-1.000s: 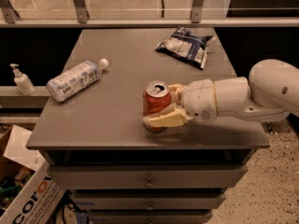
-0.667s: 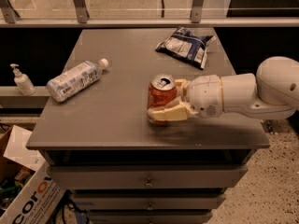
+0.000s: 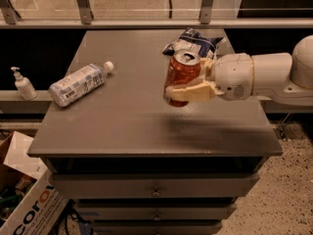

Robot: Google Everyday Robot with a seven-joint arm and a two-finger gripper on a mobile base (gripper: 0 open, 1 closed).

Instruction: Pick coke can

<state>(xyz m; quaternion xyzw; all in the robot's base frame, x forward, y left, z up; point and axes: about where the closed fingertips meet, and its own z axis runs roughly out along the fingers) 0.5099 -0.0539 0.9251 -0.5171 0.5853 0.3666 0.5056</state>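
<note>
- Lower left of frame, nearest: a cardboard box (image 3: 27, 199) on the floor beside the drawer cabinet (image 3: 155, 192). Neither bears on the task.
- Table top (image 3: 122, 131): a soft shadow lies on the bare front part, below the can. From this I judge the can to be clear of the surface, not resting on it.
- Gripper (image 3: 184, 86), centre right of frame: it reaches in from the right on the white arm (image 3: 264, 75). It is closed round the coke can (image 3: 182, 72), with one cream finger (image 3: 190, 93) across the near side low on the body. The other finger is hidden behind the can.
- Key relation: the can sits at the left tip of the gripper. Its long axis is near upright, the silver top tipped slightly, and it runs across the horizontal fingers. In my judgement, any further lift calls for travel straight up.
- Left of frame, well apart: a water bottle (image 3: 78, 83) lying on its side.
- Farthest, just behind the can: a crumpled snack bag (image 3: 198, 39).
</note>
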